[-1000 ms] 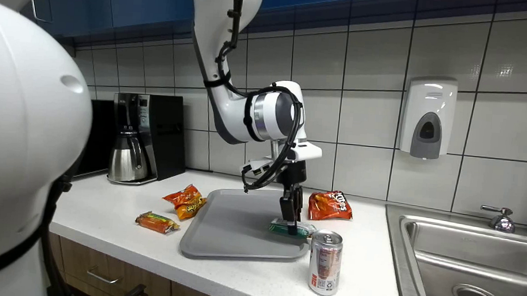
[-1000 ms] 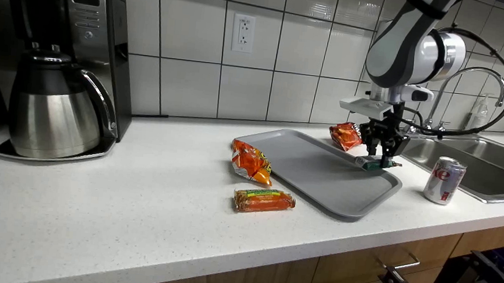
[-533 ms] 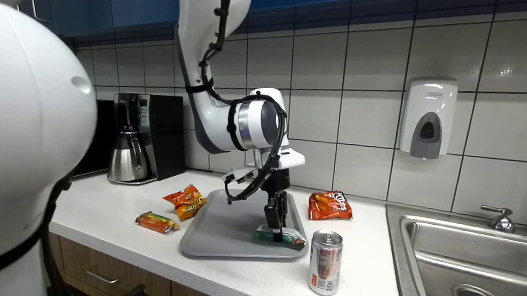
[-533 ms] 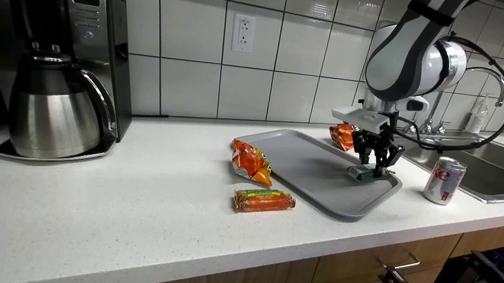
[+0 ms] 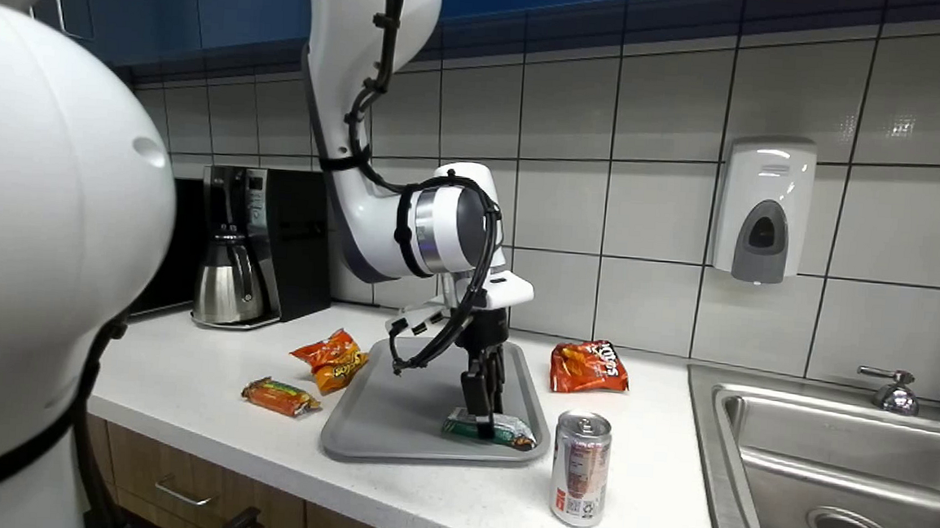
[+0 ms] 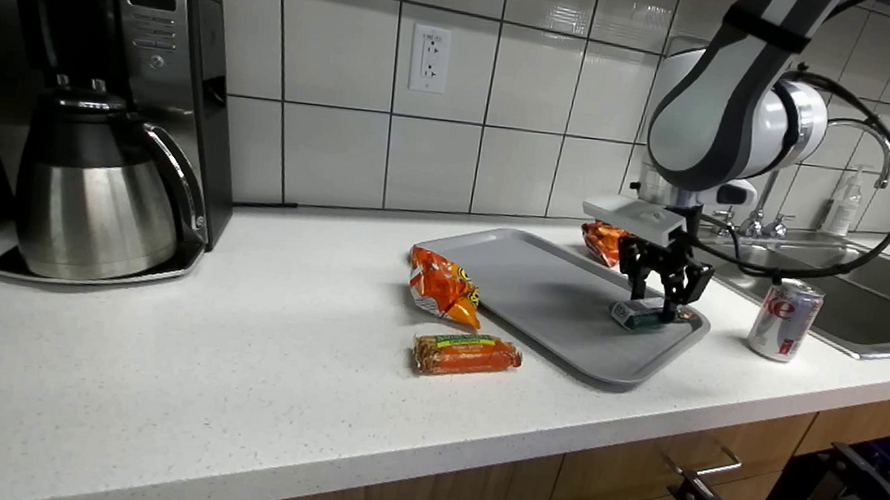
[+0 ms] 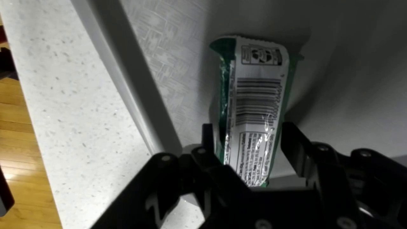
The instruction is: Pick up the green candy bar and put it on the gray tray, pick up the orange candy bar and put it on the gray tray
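Glossy white, dark-grouted tiled wall (image 6: 341, 52) facing me; above, flat-fronted blue cabinets (image 5: 138, 15); below, speckled white bench (image 6: 237, 369), brown wood-grain drawers (image 6: 638, 448) and yellow-brown plank floor (image 7: 28, 152).

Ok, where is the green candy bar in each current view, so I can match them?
In an exterior view: the green candy bar, just right of centre, lower half.
In an exterior view: the green candy bar, well right of centre, slightly below mid-height.
Wrist view: the green candy bar, right of centre, around mid-height, barcode showing.
Shared landmark: the gray tray, under it in all three.
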Motion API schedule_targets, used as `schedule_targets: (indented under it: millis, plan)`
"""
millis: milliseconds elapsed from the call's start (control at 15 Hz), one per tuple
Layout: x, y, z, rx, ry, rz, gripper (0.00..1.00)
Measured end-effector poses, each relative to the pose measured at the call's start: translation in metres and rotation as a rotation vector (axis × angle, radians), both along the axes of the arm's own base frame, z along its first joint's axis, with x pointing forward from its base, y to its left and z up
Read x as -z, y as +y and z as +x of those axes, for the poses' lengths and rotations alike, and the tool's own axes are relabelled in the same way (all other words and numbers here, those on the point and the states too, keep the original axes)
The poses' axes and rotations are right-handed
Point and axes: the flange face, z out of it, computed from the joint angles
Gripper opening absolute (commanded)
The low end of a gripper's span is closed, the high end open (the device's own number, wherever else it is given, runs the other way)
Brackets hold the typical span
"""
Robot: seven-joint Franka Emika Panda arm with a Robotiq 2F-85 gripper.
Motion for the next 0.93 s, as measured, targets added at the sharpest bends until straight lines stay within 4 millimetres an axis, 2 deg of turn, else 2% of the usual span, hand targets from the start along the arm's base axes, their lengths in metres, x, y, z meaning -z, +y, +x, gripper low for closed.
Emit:
schedule_targets:
  millis: [133, 400, 933]
  plan:
    - [-0.002, 0.000, 0.000, 0.001, -0.003, 0.000, 1.00]
    - [-0.012, -0.003, 0.003, -0.009, -0.018, 0.003, 1.00]
    - [-0.053, -0.006, 0.008, -0.040, -0.056, 0.017, 1.00]
